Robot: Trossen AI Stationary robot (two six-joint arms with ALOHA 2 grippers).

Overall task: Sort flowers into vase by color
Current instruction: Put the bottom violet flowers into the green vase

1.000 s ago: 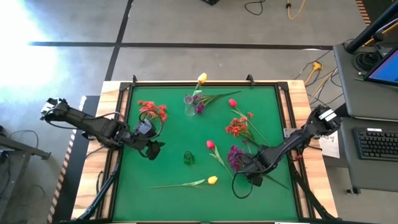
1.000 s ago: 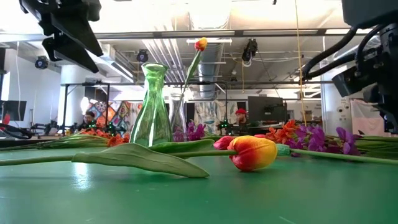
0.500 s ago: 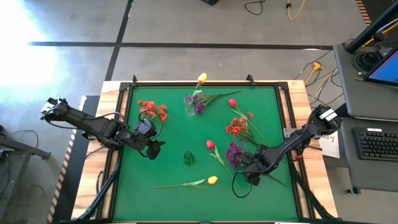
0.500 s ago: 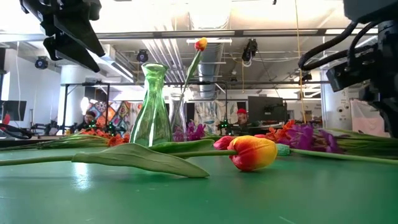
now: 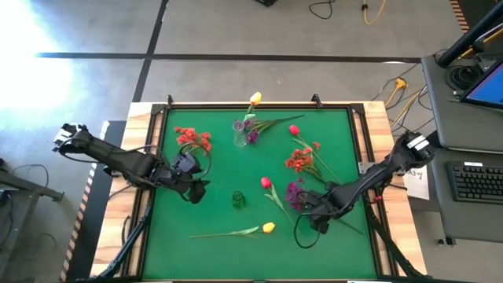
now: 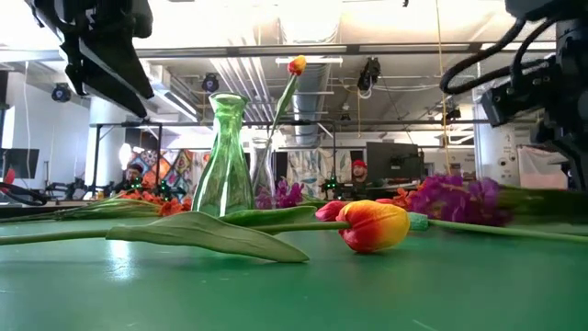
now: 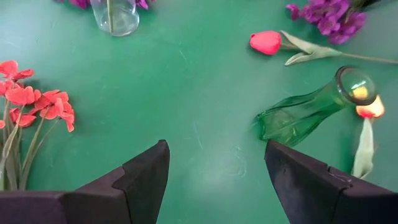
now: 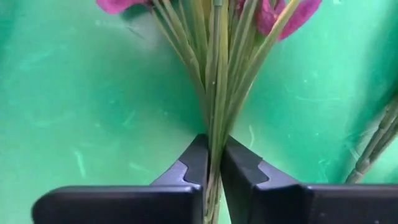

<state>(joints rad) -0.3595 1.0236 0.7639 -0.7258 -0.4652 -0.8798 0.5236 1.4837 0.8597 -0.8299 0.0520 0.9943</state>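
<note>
The right gripper (image 8: pixel 214 163) has its fingers pinched tight on the bundled green stems of the purple spray (image 5: pixel 295 192), which lies to the right of the green vase (image 5: pixel 238 200) near the middle of the green mat (image 5: pixel 228 169); in the low view the purple blooms (image 6: pixel 455 198) sit just above the mat, right of the orange-yellow tulip head (image 6: pixel 372 225). The left gripper (image 5: pixel 194 189) hovers left of the green vase with its fingers (image 7: pixel 143 177) spread apart and nothing between them. The green vase stands upright. Beyond it, toward the far edge of the mat, stands the clear vase (image 5: pixel 239 132), holding a yellow tulip (image 5: pixel 255 99) that leans away over the edge, with a purple bloom (image 5: pixel 252 136) just beside its base. Left of the clear vase and behind the left gripper lies an orange-red spray (image 5: pixel 194 141). A second orange-red spray (image 5: pixel 299 160) and a pink tulip (image 5: pixel 293 130) lie right of the clear vase. Just right of the green vase lies another pink-red tulip (image 5: pixel 266 182), and in front of it a yellow tulip (image 5: pixel 268 228) rests flat, its stem running leftward.
</note>
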